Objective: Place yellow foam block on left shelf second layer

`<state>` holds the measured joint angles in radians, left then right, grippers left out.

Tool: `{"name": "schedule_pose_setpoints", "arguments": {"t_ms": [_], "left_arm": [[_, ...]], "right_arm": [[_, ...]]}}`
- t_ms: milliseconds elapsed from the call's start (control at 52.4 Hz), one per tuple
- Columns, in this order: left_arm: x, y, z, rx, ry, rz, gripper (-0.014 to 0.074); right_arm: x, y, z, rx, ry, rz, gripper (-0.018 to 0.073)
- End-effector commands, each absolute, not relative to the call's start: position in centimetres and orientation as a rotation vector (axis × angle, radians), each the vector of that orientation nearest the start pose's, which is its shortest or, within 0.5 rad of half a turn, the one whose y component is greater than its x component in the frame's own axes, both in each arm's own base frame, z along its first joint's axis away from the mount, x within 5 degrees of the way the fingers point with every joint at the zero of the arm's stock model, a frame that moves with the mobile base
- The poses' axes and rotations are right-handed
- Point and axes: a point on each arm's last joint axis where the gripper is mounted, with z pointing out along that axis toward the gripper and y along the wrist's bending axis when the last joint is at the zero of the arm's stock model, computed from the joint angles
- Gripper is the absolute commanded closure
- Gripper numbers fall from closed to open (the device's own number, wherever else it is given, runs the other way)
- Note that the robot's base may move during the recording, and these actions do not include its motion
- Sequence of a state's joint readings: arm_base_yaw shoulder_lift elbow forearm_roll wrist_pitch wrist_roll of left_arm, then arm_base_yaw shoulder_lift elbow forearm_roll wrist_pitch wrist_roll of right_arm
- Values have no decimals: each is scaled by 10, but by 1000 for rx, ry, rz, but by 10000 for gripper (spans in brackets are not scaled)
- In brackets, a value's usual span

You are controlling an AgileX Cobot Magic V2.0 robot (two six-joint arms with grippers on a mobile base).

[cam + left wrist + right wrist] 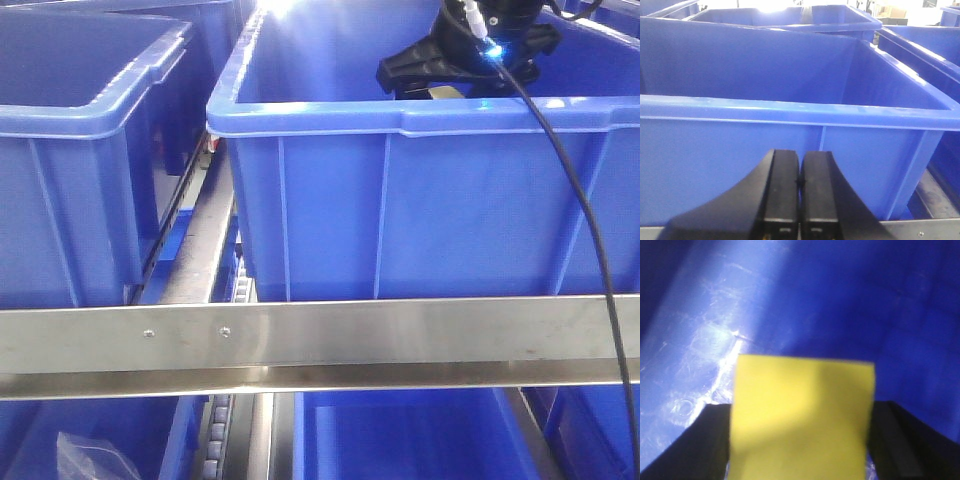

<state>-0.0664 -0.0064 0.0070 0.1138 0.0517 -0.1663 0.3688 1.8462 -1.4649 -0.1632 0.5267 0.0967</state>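
The yellow foam block point(802, 410) fills the lower middle of the right wrist view, held between the two black fingers point(695, 445) of my right gripper point(800, 442), just above the scuffed floor of a blue bin point(865, 305). In the front view my right gripper point(455, 80) reaches down into the large blue bin point(420, 200) at the top right, and only a sliver of the block point(437, 92) shows above the rim. My left gripper point(800, 180) is shut and empty, facing the front wall of a blue bin point(740, 165).
A second blue bin point(70, 180) stands to the left, with a roller track point(200, 240) between the two. A metal shelf rail point(300, 340) runs across the front. More blue bins point(400, 440) sit on the layer below, one with a clear plastic bag point(95, 455).
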Motion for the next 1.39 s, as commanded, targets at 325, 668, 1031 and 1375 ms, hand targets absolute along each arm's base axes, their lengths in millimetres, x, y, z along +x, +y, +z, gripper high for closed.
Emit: {"name": "schedule_pose_setpoints", "arguments": {"t_ms": [325,668,1031,1375], "left_arm": [[57,-4,206,13,1484,-102,461],[57,-4,206,13,1484,-102,461],[57,-4,206,13,1484,-102,461],[57,-4,206,13,1484,-102,461]], "right_arm": [[362,130,354,-397,2070,109,-17],[271,100,367,-369,1863,184,536],[177,68,337,-305,1567,290,526],[146,58,303,-302,1509,307,526]]}}
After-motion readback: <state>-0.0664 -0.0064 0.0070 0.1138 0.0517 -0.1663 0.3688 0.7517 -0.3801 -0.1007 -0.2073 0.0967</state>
